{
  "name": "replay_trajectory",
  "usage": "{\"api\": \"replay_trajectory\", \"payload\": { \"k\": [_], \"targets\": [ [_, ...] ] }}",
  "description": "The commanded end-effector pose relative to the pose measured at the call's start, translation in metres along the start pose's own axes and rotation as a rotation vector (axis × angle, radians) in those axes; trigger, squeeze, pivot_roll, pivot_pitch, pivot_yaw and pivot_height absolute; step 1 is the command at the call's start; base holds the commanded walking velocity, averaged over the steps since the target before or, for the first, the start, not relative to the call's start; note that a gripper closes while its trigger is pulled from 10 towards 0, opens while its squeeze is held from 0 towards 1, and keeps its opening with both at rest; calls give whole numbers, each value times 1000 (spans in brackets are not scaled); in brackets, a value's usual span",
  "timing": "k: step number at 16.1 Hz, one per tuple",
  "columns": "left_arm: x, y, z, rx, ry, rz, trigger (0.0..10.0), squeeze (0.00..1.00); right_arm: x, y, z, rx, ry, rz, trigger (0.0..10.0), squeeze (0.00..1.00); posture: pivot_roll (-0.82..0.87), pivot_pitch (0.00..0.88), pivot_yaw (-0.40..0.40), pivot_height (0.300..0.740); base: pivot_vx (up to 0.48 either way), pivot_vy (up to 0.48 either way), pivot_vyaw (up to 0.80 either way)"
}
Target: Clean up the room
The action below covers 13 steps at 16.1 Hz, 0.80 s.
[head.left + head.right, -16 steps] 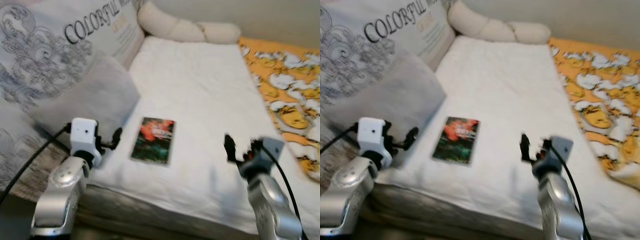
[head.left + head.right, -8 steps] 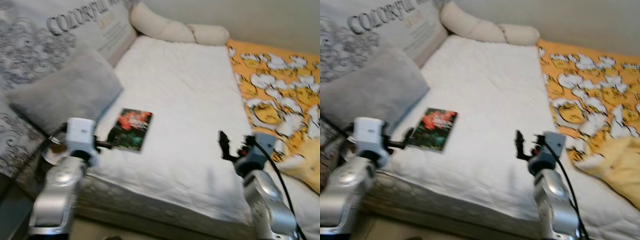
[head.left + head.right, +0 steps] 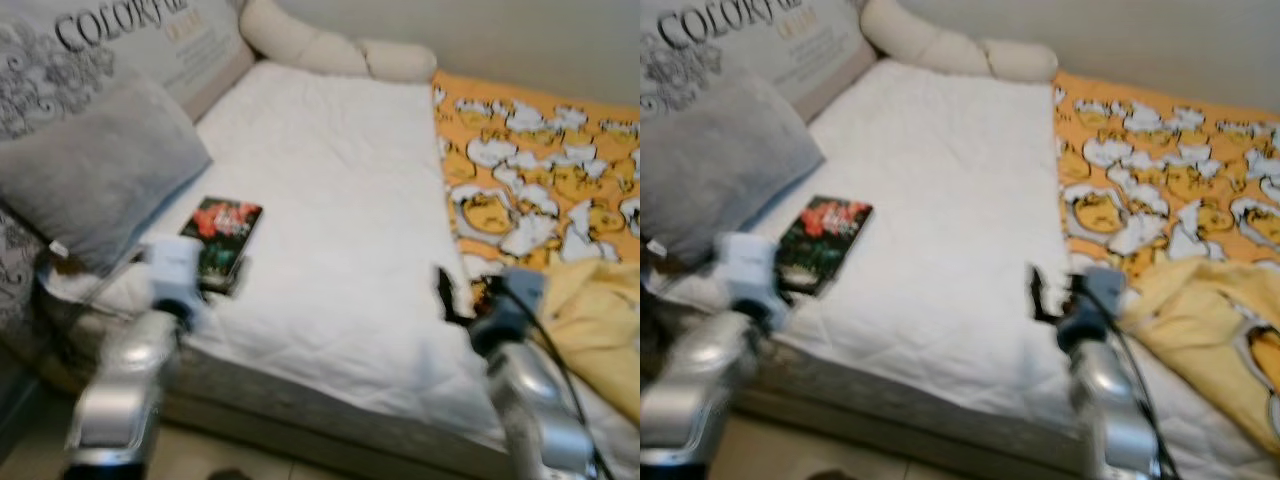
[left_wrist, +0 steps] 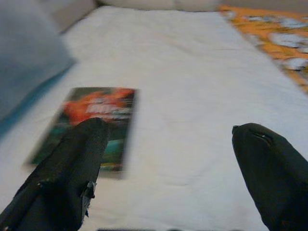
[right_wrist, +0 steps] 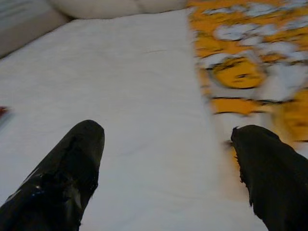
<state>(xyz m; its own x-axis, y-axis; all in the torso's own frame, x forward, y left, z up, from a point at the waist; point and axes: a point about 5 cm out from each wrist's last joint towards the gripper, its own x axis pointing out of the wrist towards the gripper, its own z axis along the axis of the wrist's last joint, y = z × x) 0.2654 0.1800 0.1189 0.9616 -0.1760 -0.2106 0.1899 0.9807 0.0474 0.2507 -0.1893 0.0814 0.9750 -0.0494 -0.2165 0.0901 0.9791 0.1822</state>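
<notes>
A book (image 3: 222, 238) with a red and dark green cover lies flat on the white bed (image 3: 340, 200), near its front left edge. My left gripper (image 4: 168, 159) is open and hovers just in front of the book's near end, with the book (image 4: 91, 122) beyond one black finger (image 4: 67, 173). My right gripper (image 3: 443, 293) is open too, above the bed's front right part, beside the orange blanket (image 3: 540, 150). Nothing is between either pair of fingers.
A grey pillow (image 3: 95, 165) and a large printed cushion (image 3: 130, 30) stand left of the book. A cream bolster (image 3: 330, 50) lies at the bed's far end. A yellow cloth (image 3: 600, 320) is bunched at the right. Pale floor (image 3: 250, 455) lies below the mattress edge.
The camera has swung right and back, so the bed shifted left and the yellow cloth came into view. My left gripper now sits closer to the book's near end.
</notes>
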Motion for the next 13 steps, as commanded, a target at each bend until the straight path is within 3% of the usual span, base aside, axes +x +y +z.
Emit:
{"api": "replay_trajectory", "payload": {
  "k": [1, 13],
  "targets": [
    [0, 7, 6, 19, -23, 19, 10000, 424, 2, 7, 4, -2, -13, 19, 10000, 1000, 46, 0, -68, 740, 0, -360, 0],
    [2, 9, 9, 31, -31, 8, 10000, 424, 4, 14, 1, 1, -3, 22, 10000, 1000, 45, 0, -65, 740, 0, -360, 0]
  ]
}}
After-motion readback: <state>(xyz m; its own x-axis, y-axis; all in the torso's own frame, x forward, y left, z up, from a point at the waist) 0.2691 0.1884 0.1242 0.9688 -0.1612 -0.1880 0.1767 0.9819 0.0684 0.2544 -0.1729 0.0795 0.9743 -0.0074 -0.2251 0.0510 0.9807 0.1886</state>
